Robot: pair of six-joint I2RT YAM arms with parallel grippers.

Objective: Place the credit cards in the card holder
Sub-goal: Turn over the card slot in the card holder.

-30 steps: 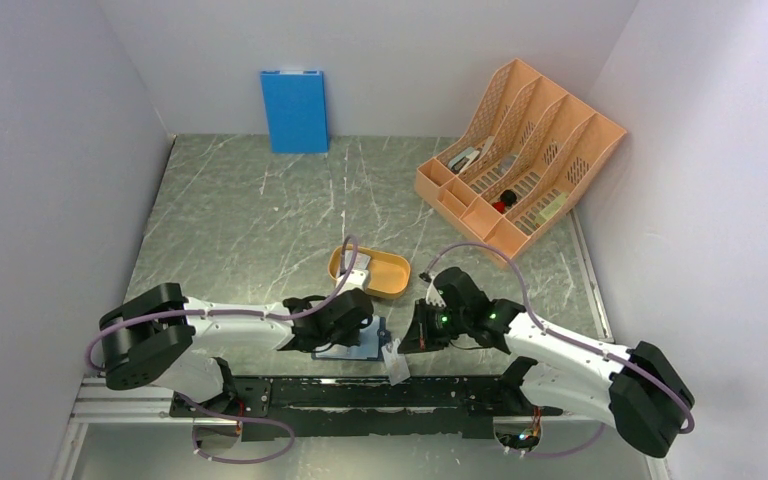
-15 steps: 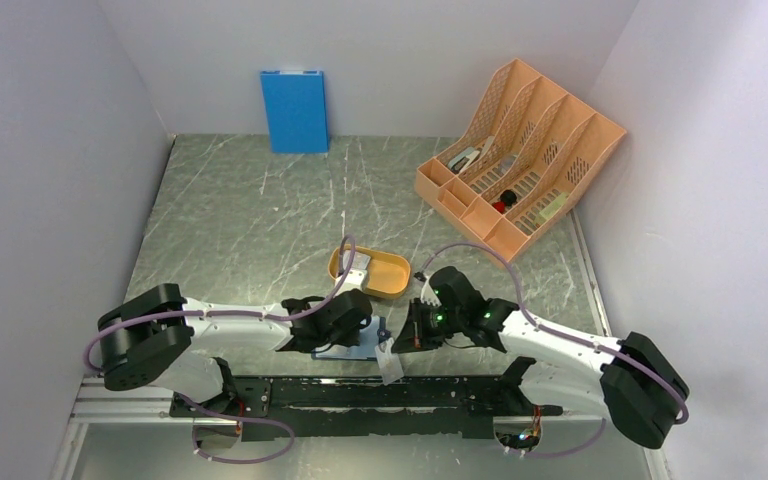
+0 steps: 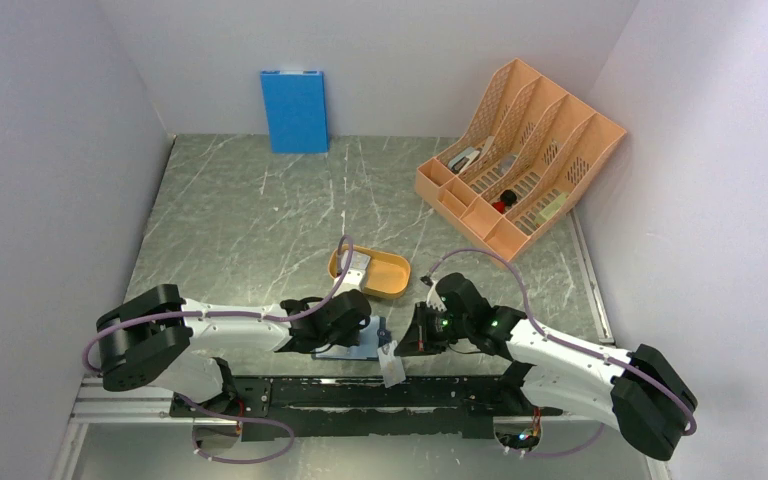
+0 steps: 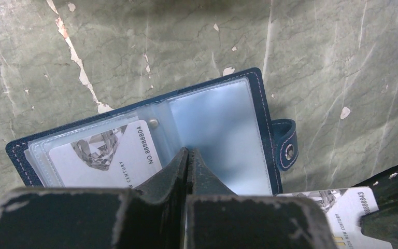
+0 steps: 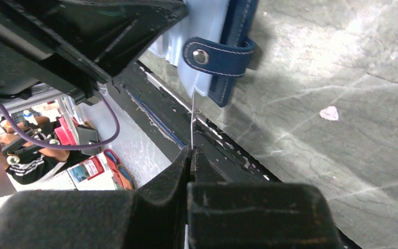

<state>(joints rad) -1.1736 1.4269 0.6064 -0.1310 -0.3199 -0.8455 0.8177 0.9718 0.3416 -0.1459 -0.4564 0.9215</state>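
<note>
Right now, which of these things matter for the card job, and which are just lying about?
Job: card holder; pocketed card; second card in right gripper; grey card in orange tray.
Lying about: blue panel; orange desk organiser.

I see the wallet point(image 4: 266, 122) in matt navy leather-look material with pale stitching, its pockets point(image 4: 220, 135) clear glossy plastic and its snap point(image 4: 289, 151) shiny metal. The card point(image 4: 337, 212) is thin, smooth printed plastic. The table point(image 4: 160, 46) looks like smooth grey-green marbled stone, chipped white in spots. The left fingers point(image 4: 168, 171) are matt black plastic, scuffed pale at the edges.
</note>
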